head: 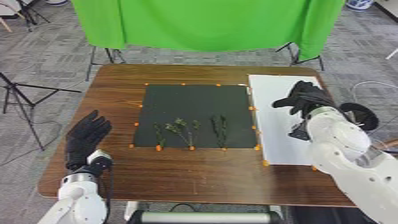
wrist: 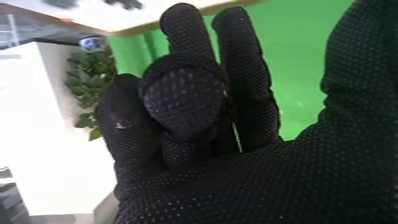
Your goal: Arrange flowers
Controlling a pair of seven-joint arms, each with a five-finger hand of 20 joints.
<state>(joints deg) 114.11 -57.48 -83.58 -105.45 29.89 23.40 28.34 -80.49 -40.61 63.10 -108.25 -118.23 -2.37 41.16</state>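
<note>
I had my right hand [head: 307, 98] loosely curled, empty, over the white board [head: 280, 146]; my left hand [head: 86, 136] was open and empty beside the dark mat [head: 185, 101], where the flower sprigs [head: 181, 122] lay spread, presumably for easy picking.

You are seeing rough black cloth on your right hand [head: 308, 96], dull white paper [head: 280, 142] under it, a smooth wooden table [head: 195, 175] near it, and green cloth [head: 209, 25] hanging beyond it.
</note>
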